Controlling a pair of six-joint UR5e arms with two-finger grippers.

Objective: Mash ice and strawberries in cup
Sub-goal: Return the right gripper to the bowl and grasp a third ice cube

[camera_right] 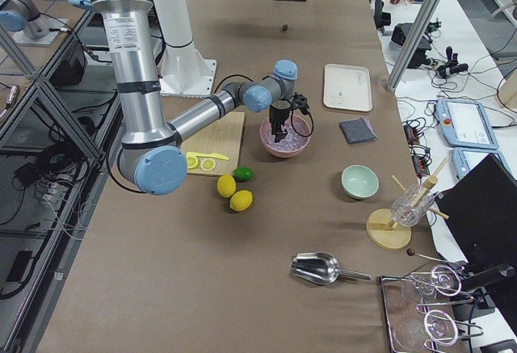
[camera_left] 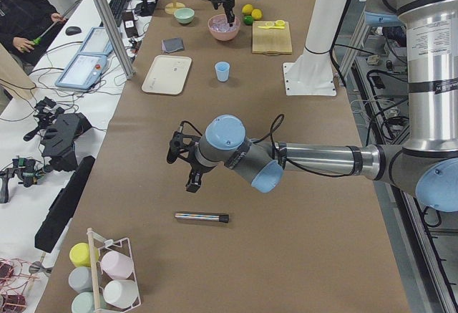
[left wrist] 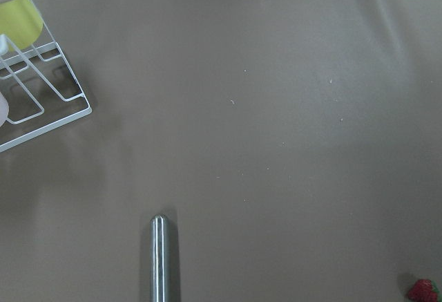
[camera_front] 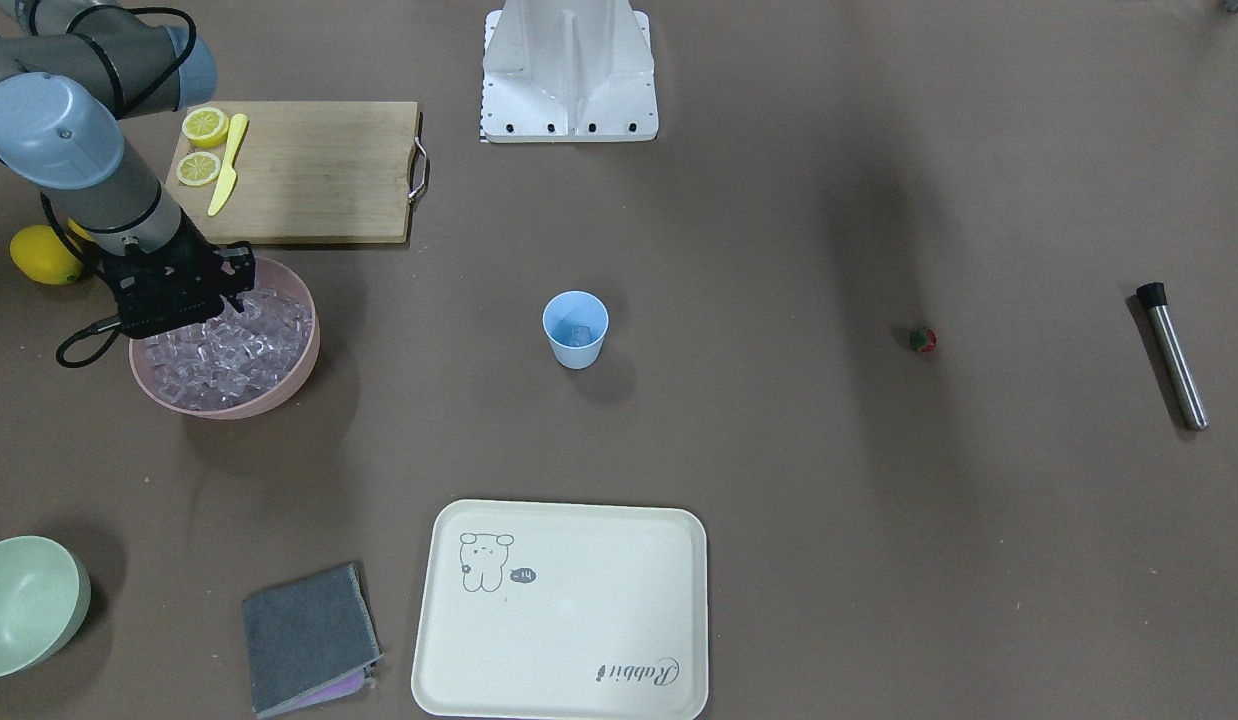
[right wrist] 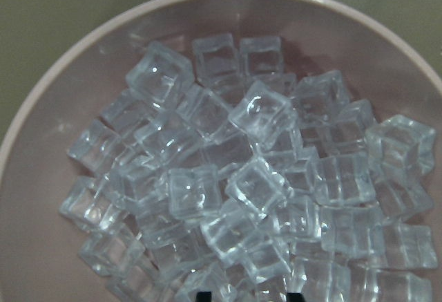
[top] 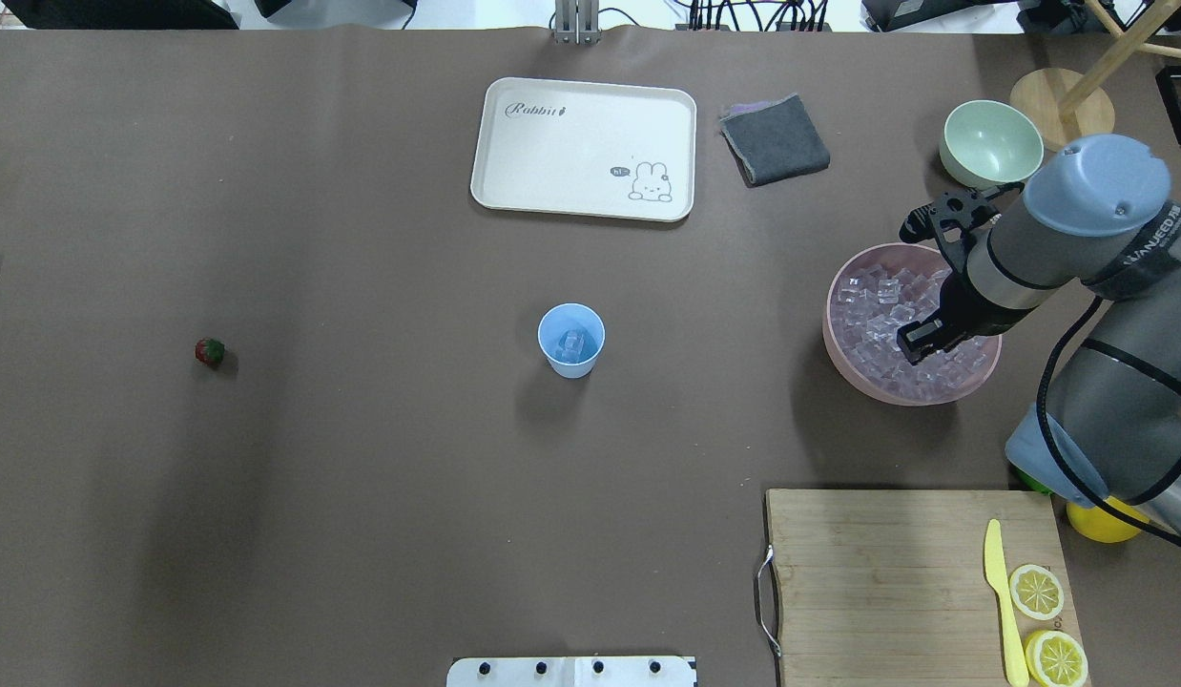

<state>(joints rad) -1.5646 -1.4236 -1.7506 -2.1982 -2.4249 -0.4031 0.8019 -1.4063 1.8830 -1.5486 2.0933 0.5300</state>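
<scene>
The light-blue cup [camera_front: 576, 330] [top: 571, 341] stands mid-table with a few ice cubes [top: 575, 342] inside. Most of the ice [right wrist: 235, 177] fills a pink bowl [top: 827, 320] [camera_front: 279, 395]. My right gripper [top: 920, 343] [right wrist: 248, 295] hangs just over that ice, partly open and closing, with only its two fingertips [right wrist: 202, 295] showing at the wrist view's bottom edge and nothing between them. A single strawberry [camera_front: 922, 340] [top: 209, 352] [left wrist: 423, 290] lies alone on the table. My left gripper [camera_left: 190, 183] hovers above the table near a metal rod [left wrist: 159, 257] [camera_front: 1174, 355]; whether it is open or shut I cannot tell.
A wooden cutting board [top: 886, 572] carries two lemon halves [top: 1037, 591] and a yellow knife [top: 1001, 601]. A cream tray [top: 583, 148], grey cloth [top: 774, 138] and pale green bowl [top: 991, 143] line the far side. A wire cup rack [left wrist: 34, 88] stands beyond the rod.
</scene>
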